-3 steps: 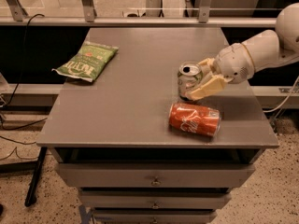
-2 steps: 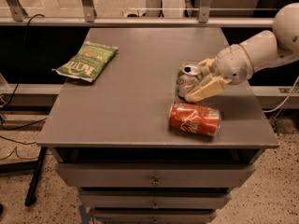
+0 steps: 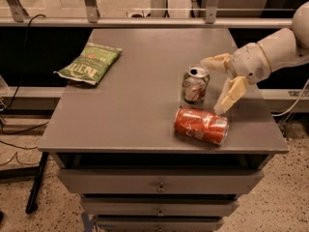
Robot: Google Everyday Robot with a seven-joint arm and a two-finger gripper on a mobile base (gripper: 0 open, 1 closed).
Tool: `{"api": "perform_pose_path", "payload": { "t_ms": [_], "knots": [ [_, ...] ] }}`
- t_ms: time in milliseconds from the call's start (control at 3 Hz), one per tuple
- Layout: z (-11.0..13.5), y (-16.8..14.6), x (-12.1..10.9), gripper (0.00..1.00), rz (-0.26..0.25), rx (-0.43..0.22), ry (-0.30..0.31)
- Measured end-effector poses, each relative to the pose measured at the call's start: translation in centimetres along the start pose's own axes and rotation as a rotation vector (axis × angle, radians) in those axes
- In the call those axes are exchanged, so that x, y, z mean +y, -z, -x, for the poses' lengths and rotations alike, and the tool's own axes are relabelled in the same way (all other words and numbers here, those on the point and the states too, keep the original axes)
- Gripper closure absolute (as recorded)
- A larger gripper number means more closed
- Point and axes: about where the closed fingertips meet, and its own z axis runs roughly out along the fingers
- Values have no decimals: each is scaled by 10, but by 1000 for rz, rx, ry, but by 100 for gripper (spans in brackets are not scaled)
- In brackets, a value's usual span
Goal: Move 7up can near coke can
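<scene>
The grey table (image 3: 145, 124) fills mid-frame, with a green chip bag (image 3: 89, 63) at upper left. Right of centre the pincer (image 3: 212, 87) is spread apart. Below it lies the coke can (image 3: 201, 125), with the upright 7up can (image 3: 195, 86) just above.

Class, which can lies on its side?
The red coke can; the 7up can stands upright behind it, beside the open gripper.

cream gripper (image 3: 213, 86) beside silver-green 7up can (image 3: 195, 88), red coke can (image 3: 201, 125)

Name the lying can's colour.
Coke can: red, white lettering; camera view. Gripper open, right of the 7up can.
</scene>
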Motion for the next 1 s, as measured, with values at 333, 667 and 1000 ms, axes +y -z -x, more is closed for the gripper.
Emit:
{"api": "perform_pose_path", "payload": {
  "t_ms": [333, 667, 1000],
  "knots": [
    [-9, 29, -20, 0, -80, 15, -1],
    [-19, 75, -43, 0, -191, 26, -3],
    [-19, 133, -54, 0, -344, 1, -31]
  ]
}}
